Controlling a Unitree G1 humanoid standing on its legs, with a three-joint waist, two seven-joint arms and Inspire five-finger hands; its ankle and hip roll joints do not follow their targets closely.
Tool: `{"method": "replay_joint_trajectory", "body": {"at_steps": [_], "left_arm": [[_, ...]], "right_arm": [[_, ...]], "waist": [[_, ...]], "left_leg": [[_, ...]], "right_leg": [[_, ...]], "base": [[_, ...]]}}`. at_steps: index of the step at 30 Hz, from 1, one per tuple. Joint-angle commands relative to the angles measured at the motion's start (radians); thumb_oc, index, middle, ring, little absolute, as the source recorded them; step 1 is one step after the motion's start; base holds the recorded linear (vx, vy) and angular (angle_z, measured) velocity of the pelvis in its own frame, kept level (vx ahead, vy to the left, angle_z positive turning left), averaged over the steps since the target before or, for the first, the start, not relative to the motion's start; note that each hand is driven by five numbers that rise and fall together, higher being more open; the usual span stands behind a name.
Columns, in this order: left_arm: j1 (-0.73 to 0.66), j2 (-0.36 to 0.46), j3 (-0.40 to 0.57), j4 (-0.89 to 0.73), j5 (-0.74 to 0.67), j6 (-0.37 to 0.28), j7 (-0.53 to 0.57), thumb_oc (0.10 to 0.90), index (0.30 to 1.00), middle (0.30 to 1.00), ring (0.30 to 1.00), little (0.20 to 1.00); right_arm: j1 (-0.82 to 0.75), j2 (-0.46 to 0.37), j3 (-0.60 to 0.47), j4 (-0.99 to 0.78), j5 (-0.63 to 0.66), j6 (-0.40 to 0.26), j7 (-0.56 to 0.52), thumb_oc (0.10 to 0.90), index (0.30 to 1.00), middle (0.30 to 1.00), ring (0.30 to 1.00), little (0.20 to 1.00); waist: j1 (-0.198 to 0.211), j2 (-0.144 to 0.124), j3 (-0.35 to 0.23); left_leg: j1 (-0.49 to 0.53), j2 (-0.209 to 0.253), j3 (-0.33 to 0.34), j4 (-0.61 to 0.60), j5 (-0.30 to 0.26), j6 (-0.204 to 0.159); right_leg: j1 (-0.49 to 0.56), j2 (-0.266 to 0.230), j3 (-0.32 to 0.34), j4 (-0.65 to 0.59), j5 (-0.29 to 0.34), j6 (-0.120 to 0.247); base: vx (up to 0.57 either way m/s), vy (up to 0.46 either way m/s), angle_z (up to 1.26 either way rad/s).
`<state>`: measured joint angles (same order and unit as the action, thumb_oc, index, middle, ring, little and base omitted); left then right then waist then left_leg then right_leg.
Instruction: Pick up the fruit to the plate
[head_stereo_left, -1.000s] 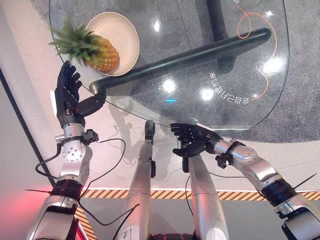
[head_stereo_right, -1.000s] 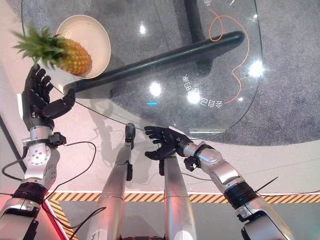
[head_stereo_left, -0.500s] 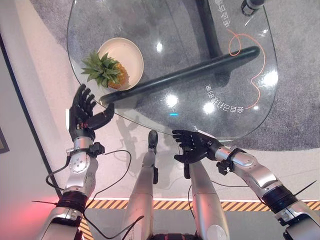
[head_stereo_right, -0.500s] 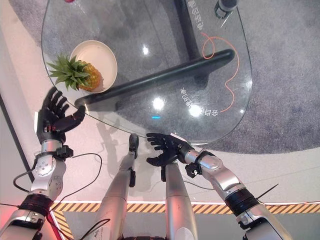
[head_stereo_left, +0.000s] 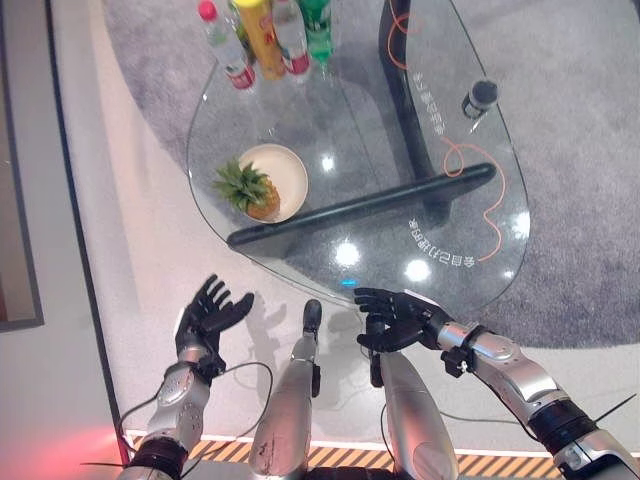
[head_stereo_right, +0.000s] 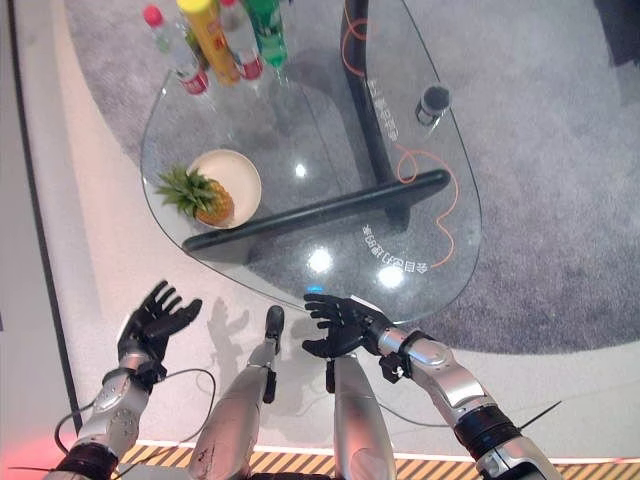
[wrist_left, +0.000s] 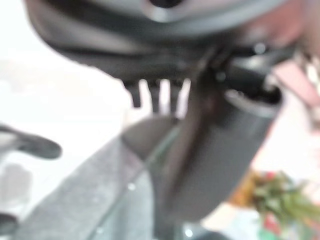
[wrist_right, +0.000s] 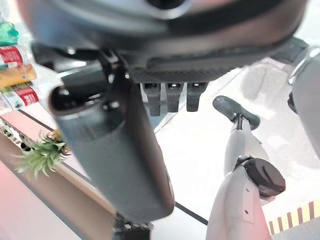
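Now pineapple (head_stereo_left: 250, 190) on plate (head_stereo_left: 290, 170), well apart from both hands, left hand (head_stereo_left: 203, 318) and right hand (head_stereo_left: 392, 318) fingers spread

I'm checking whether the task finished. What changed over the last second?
The camera pulled back. The left robot hand, open beside the pineapple a second ago, has drawn off the table. The pineapple stays on the plate; the right robot hand stays open by the table's near edge.
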<state>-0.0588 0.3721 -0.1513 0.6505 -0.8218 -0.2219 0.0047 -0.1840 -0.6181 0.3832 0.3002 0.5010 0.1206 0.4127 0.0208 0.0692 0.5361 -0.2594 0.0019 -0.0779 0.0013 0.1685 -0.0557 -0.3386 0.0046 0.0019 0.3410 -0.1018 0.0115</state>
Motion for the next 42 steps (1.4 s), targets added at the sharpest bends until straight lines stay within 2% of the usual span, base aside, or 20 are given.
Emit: {"method": "replay_joint_trajectory", "body": {"at_steps": [1, 5, 8, 14, 16, 20, 23, 25, 30, 42], "left_arm": [[0.034, 0.029, 0.004, -0.016, 0.032, 0.008, -0.031, 0.800, 0.900, 0.900, 0.900, 0.900], [0.066, 0.003, 0.029, 0.020, 0.044, 0.063, -0.021, 0.800, 0.900, 0.900, 0.900, 0.900], [0.095, -0.024, 0.046, 0.067, 0.111, 0.104, -0.033, 0.800, 0.900, 0.900, 0.900, 0.900], [0.106, -0.062, 0.061, 0.164, 0.155, 0.156, -0.024, 0.800, 0.900, 0.900, 0.900, 0.900], [0.109, -0.083, 0.069, 0.237, 0.157, 0.184, -0.037, 0.800, 0.900, 0.900, 0.900, 0.900], [0.092, -0.109, 0.081, 0.378, 0.159, 0.210, -0.043, 0.800, 0.900, 0.900, 0.900, 0.900], [0.077, -0.120, 0.101, 0.455, 0.161, 0.227, -0.074, 0.800, 0.900, 0.900, 0.900, 0.900], [0.066, -0.131, 0.105, 0.525, 0.177, 0.239, -0.110, 0.800, 0.900, 0.900, 0.900, 0.900], [0.042, -0.151, 0.126, 0.626, 0.215, 0.265, -0.116, 0.800, 0.900, 0.900, 0.900, 0.900], [0.008, -0.170, 0.146, 0.694, 0.235, 0.285, -0.101, 0.800, 0.900, 0.900, 0.900, 0.900]], "right_arm": [[0.032, 0.038, -0.035, -0.012, 0.024, -0.033, 0.048, 0.800, 0.900, 0.900, 0.900, 0.900], [0.080, 0.088, -0.049, 0.064, 0.027, -0.021, 0.027, 0.800, 0.900, 0.900, 0.900, 0.900], [0.128, 0.143, -0.060, 0.138, -0.054, -0.019, -0.018, 0.800, 0.900, 0.900, 0.900, 0.900], [0.162, 0.206, -0.071, 0.279, -0.097, -0.004, -0.058, 0.800, 0.900, 0.900, 0.900, 0.900], [0.175, 0.245, -0.078, 0.393, -0.108, -0.017, -0.082, 0.800, 0.900, 0.900, 0.900, 0.900], [0.165, 0.281, -0.093, 0.584, -0.177, -0.041, -0.121, 0.800, 0.900, 0.900, 0.900, 0.900], [0.157, 0.300, -0.103, 0.691, -0.186, -0.062, -0.121, 0.800, 0.900, 0.900, 0.900, 0.900], [0.150, 0.318, -0.114, 0.768, -0.181, -0.060, -0.127, 0.800, 0.900, 0.900, 0.900, 0.900], [0.147, 0.346, -0.158, 0.906, -0.168, -0.040, -0.111, 0.800, 0.900, 0.900, 0.900, 0.900], [0.155, 0.381, -0.186, 0.985, -0.192, -0.034, -0.111, 0.800, 0.900, 0.900, 0.900, 0.900]], "waist": [[0.002, -0.057, -0.084], [0.007, -0.066, -0.138], [0.010, -0.076, -0.193], [0.014, -0.085, -0.274], [0.013, -0.086, -0.321], [0.007, -0.085, -0.368], [0.004, -0.085, -0.389], [0.002, -0.086, -0.405], [-0.012, -0.086, -0.437], [-0.032, -0.089, -0.468]], "left_leg": [[0.074, -0.126, 0.029, 0.068, -0.153, 0.037], [0.132, -0.115, 0.018, 0.031, -0.152, 0.032], [0.175, -0.106, 0.011, 0.007, -0.148, 0.028], [0.242, -0.090, 0.015, -0.031, -0.148, 0.025], [0.279, -0.081, 0.020, -0.053, -0.150, 0.023], [0.320, -0.070, 0.033, -0.073, -0.158, 0.022], [0.336, -0.067, 0.040, -0.077, -0.165, 0.022], [0.346, -0.064, 0.046, -0.078, -0.170, 0.023], [0.371, -0.055, 0.067, -0.078, -0.187, 0.025], [0.397, -0.044, 0.077, -0.088, -0.200, 0.027]], "right_leg": [[0.145, -0.024, -0.023, -0.275, 0.131, 0.077], [0.205, -0.024, -0.036, -0.302, 0.131, 0.075], [0.251, -0.024, -0.045, -0.321, 0.133, 0.073], [0.319, -0.023, -0.052, -0.354, 0.135, 0.074], [0.353, -0.020, -0.049, -0.372, 0.134, 0.074], [0.392, -0.019, -0.043, -0.394, 0.132, 0.074], [0.410, -0.019, -0.037, -0.405, 0.132, 0.073], [0.421, -0.018, -0.031, -0.413, 0.132, 0.072], [0.440, -0.015, -0.012, -0.423, 0.129, 0.070], [0.459, -0.009, 0.002, -0.425, 0.120, 0.065]], "base": [[0.02, -0.085, 0.14], [0.02, -0.083, 0.16], [0.04, -0.092, 0.08], [0.06, -0.066, 0.12], [0.09, -0.050, 0.03], [0.04, -0.027, 0.01], [0.01, -0.009, 0.00], [0.03, -0.034, -0.01], [0.07, -0.025, -0.08], [0.03, -0.020, -0.08]]}}
